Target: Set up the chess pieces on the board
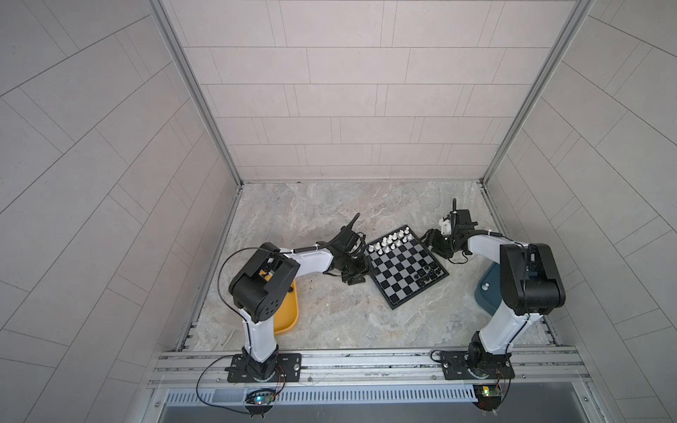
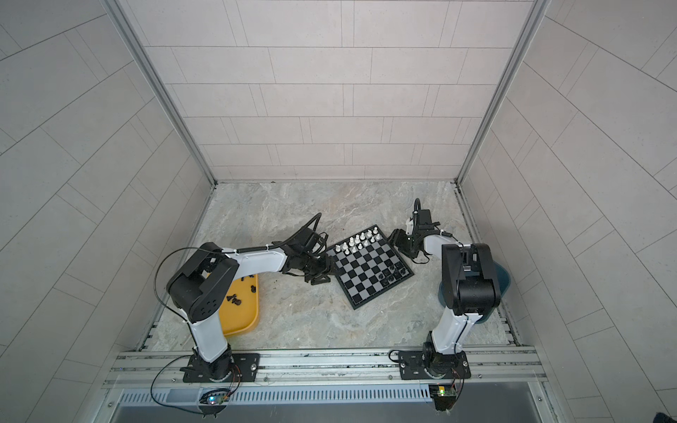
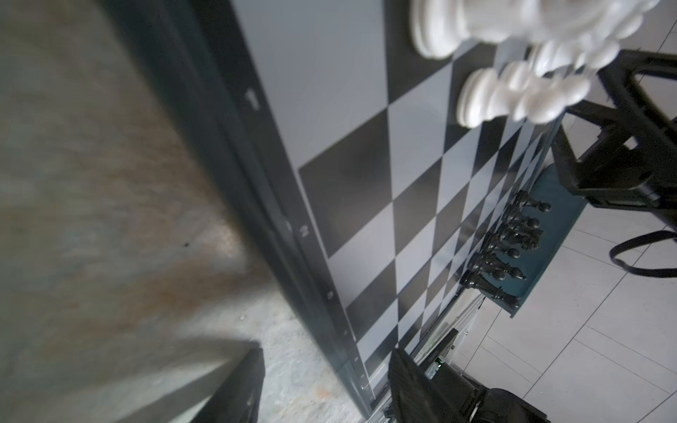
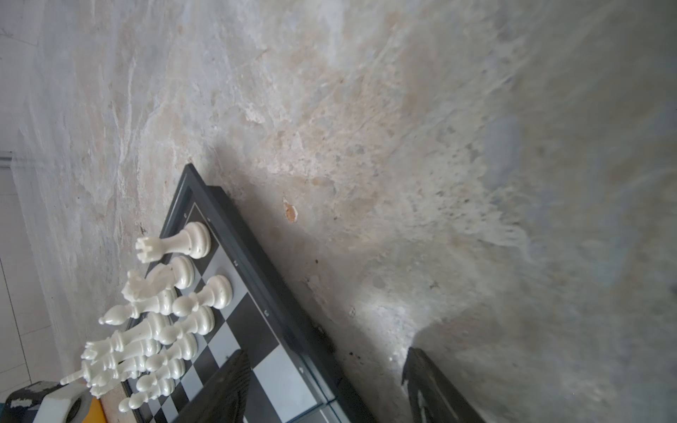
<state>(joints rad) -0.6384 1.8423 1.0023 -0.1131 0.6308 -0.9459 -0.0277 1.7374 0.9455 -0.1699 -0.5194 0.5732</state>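
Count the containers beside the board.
2. The yellow tray lies left of the board, partly under the left arm; the dark blue bin lies right of it, largely hidden by the right arm.

Robot test cell, lab-type. Tile-print wall panels (image 1: 348,91) on three sides, framed by aluminium corner posts (image 1: 198,95). Marble-print tabletop (image 1: 329,322). Left arm (image 1: 256,329) and right arm (image 1: 502,329) bolted through black base plates (image 1: 293,366) to an aluminium rail (image 1: 366,360). Bare circuit boards (image 1: 259,398), LEDs lit, loose wiring.
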